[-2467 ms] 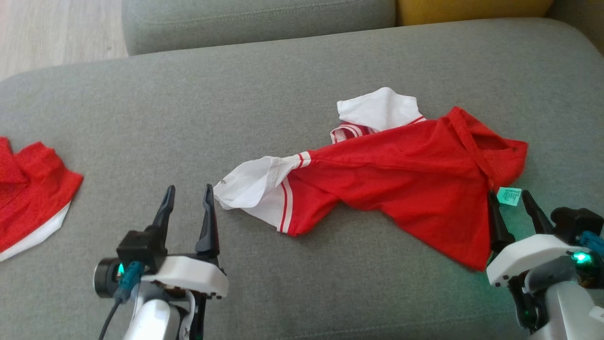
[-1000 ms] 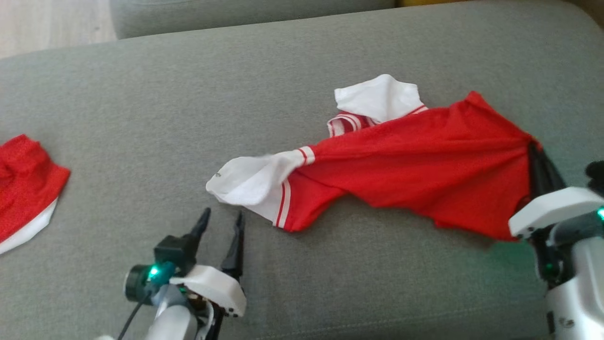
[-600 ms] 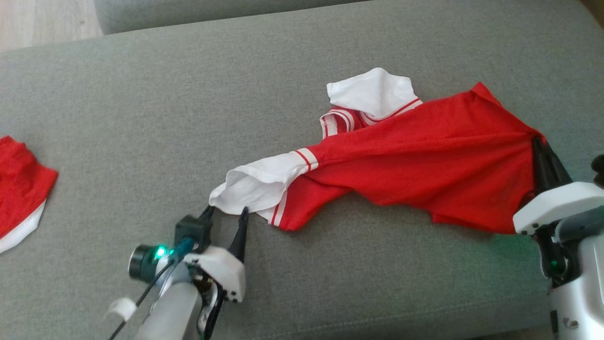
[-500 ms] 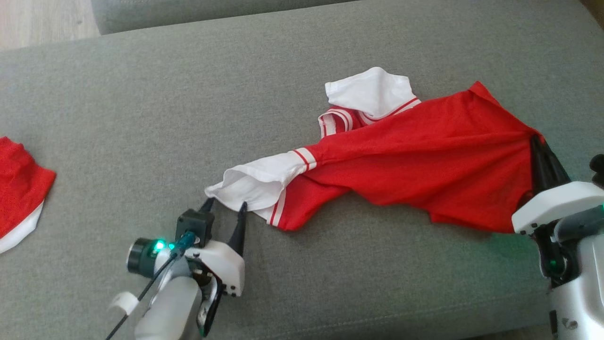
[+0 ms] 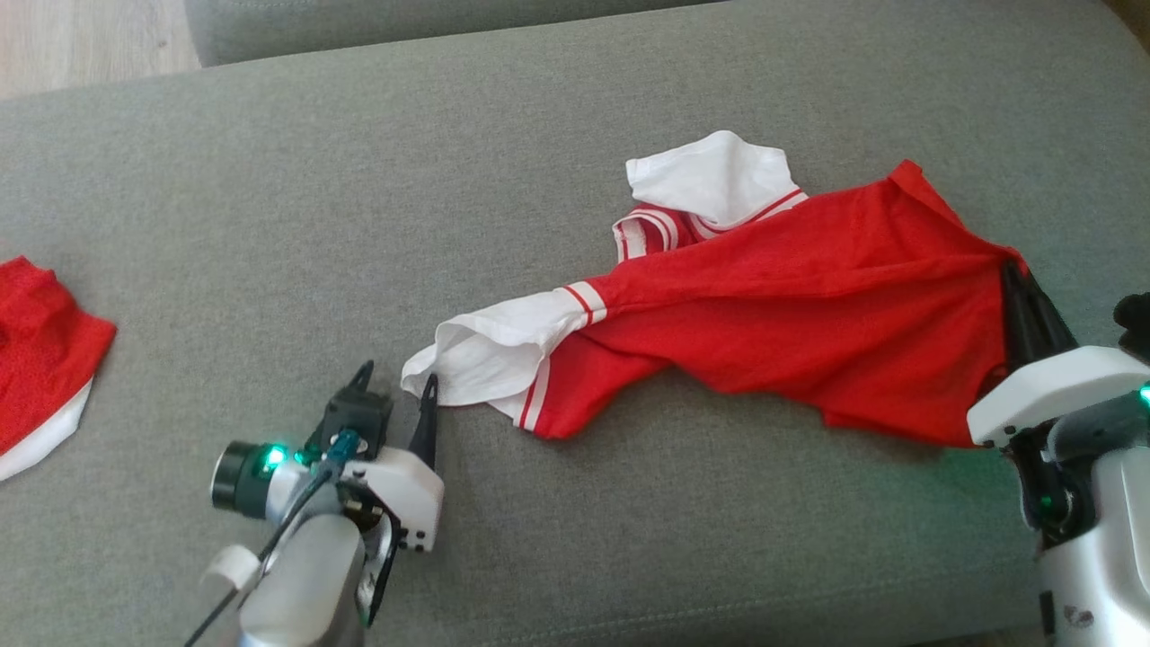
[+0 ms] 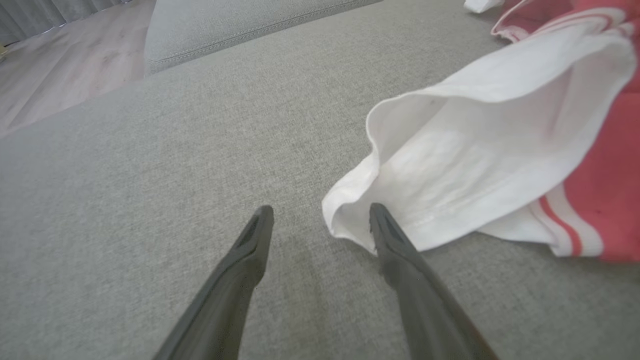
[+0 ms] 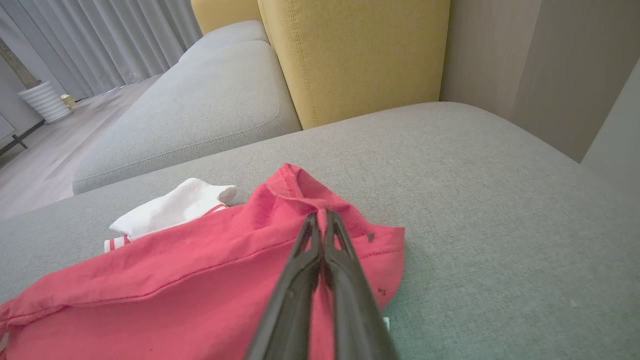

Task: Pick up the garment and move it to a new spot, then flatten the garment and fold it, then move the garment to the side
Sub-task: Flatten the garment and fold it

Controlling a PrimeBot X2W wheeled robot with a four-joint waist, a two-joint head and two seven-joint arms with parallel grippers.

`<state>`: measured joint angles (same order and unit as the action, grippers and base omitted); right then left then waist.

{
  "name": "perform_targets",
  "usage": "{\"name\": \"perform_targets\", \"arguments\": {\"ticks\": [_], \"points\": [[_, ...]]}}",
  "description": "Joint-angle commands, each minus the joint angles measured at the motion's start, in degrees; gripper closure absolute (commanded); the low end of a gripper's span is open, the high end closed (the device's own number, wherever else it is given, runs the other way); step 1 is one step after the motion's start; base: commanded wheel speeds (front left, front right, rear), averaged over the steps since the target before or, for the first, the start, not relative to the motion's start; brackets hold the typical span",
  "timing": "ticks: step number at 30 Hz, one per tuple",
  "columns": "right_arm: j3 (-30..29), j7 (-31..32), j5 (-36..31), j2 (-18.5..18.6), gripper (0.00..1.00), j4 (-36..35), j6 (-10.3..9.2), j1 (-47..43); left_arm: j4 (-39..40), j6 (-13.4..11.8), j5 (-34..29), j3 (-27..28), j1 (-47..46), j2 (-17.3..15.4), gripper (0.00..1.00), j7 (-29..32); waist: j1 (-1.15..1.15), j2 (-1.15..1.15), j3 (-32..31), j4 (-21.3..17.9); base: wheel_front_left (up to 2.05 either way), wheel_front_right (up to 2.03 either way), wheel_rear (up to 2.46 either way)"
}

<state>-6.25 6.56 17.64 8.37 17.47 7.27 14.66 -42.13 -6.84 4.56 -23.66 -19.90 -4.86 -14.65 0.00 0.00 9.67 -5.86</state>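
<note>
One claw has its hold: the right claw (image 7: 320,216) clamps the garment's (image 5: 773,305) red corner, so the wide-spread left claw (image 6: 320,209) should slide over the white sleeve's (image 6: 475,165) rim before closing.

Bright, even daylight; soft shadows, wide-angle distortion.

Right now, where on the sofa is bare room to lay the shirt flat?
Free: the cushion between the red cloth and the sleeve, beyond the left gripper. Crowded: the right side, where the right gripper pinches the shirt.
</note>
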Motion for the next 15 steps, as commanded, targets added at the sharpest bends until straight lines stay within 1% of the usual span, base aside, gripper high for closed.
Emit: {"name": "perform_targets", "arguments": {"ticks": [1, 7, 8, 9, 10, 15], "points": [[1.2, -0.1, -0.1, 0.4, 1.0, -1.8, 0.22, 0.8, 1.2, 0.2, 0.2, 1.5, -3.2, -0.9, 0.0, -0.3, 0.0, 0.0, 0.1, 0.0, 0.0, 0.0, 0.0], [1.5, -0.1, 0.0, 0.4, 1.0, -1.7, 0.22, 1.0, -1.1, 1.2, 1.2, 1.5, -4.8, -0.5, 0.0, -0.3, 0.0, 0.0, 0.4, -0.3, 0.0, 0.0, 0.0], [1.6, -0.2, 0.0, 0.4, 1.0, -1.7, 0.22, 1.0, -1.8, 1.6, 1.6, 1.5, -5.0, -0.4, 0.39, -0.3, 0.0, 0.0, 0.4, -0.3, 0.0, 0.0, 0.0], [1.7, -0.2, 0.0, 0.4, 1.0, -1.7, 0.22, 1.1, -2.4, 2.0, 1.9, 1.6, -5.3, -0.3, 0.91, -0.3, 0.0, 0.0, 0.4, -0.4, 0.0, 0.0, 0.0], [1.7, -0.3, 0.0, 0.4, 1.0, -1.6, 0.22, 1.1, -2.9, 2.3, 2.2, 1.5, -5.6, -0.2, 1.0, -0.3, 0.0, 0.0, 0.4, -0.5, 0.0, 0.0, 0.0], [2.2, -0.6, 0.0, 0.7, 1.0, -1.4, 0.22, 1.0, -2.9, 2.5, 3.1, 1.8, -6.3, 0.2, 1.0, -0.3, 0.0, 0.0, -0.2, -0.4, 0.0, 0.0, 0.0]]}}
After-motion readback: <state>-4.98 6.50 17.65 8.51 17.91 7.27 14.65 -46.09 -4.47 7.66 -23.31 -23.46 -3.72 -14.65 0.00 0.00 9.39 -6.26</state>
